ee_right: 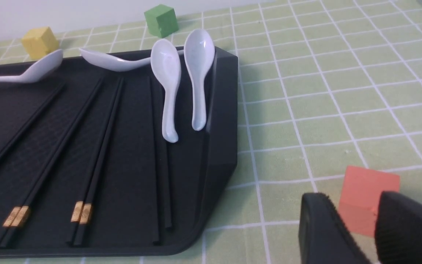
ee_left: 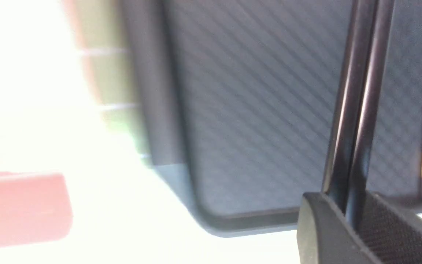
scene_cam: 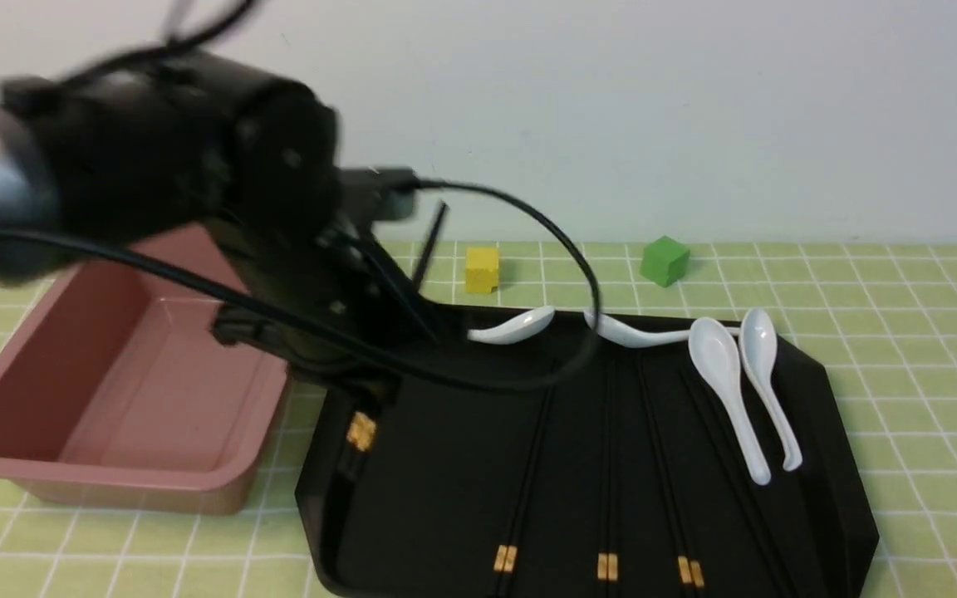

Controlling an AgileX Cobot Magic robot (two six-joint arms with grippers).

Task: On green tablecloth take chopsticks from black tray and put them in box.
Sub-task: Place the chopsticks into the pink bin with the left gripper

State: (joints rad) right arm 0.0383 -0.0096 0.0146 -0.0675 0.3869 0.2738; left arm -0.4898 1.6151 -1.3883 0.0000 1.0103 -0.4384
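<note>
Step in hand, carry: left end effector (ee_left: 350, 209) clamped on a pair of chopsticks (ee_left: 346, 110), tilted over black tray's (scene_cam: 445, 498) left rim; next, swing over box (scene_cam: 30, 399), lower, release.

The tablecloth (scene_cam: 902, 332) is covering the table, with the box (scene_cam: 113, 490) sitting on it at the left and the tray (scene_cam: 445, 498) lying just beside the box on its right. Inside the tray, pairs of chopsticks (scene_cam: 607, 465) are lying lengthwise, two spoons (scene_cam: 512, 328) are resting at the far rim and two more (scene_cam: 723, 382) are lying side by side along the right rim, while the left gripper (ee_left: 346, 216) is holding one further pair (ee_left: 354, 110) tilted above the tray's left part. A cube (scene_cam: 482, 269) and a second cube (scene_cam: 664, 260) are standing on the cloth behind the tray, and a third cube (ee_right: 365, 198) is sitting to the right of the tray's near corner, apart from it.
</note>
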